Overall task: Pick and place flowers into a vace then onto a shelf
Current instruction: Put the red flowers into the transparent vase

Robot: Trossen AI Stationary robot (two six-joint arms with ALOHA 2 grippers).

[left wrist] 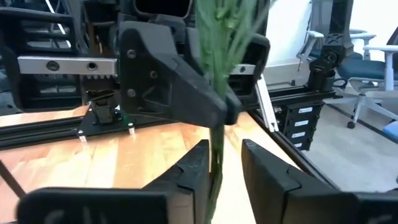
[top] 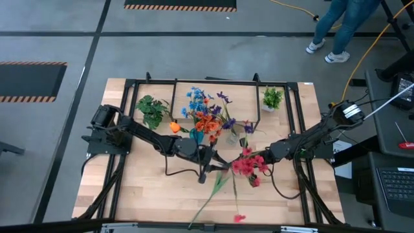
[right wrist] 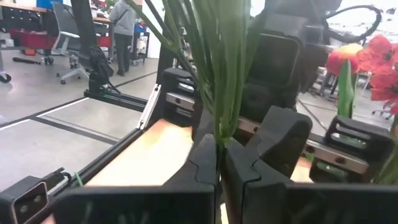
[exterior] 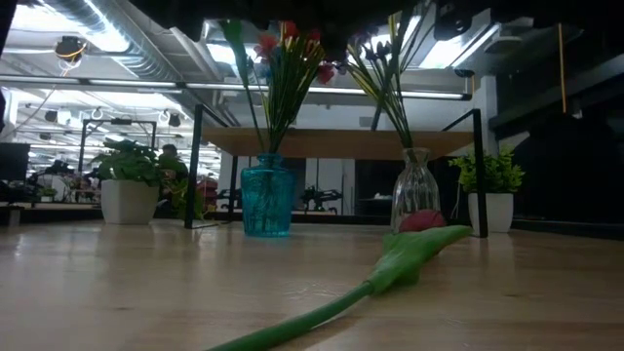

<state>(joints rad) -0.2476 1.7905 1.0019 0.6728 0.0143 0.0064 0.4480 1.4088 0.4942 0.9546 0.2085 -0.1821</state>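
The high view looks straight down on the large light-wood tabletop (top: 129, 188). The low view sits at that tabletop's surface, facing level toward the blue ribbed glass vase (exterior: 266, 208), also seen from above. Each wrist view looks closely past its own dark fingers at green stems (right wrist: 217, 68).

Light-wood counter (top: 136, 188) carries a black metal frame (top: 294, 129) around its edges. Two small leafy potted plants stand at the far side: one at far left (top: 151, 111), one at far right in a white pot (top: 272, 99). A person (top: 339, 29) in white shoes stands on the grey floor beyond the far right corner. A laptop keyboard (top: 394, 188) sits right of the counter.
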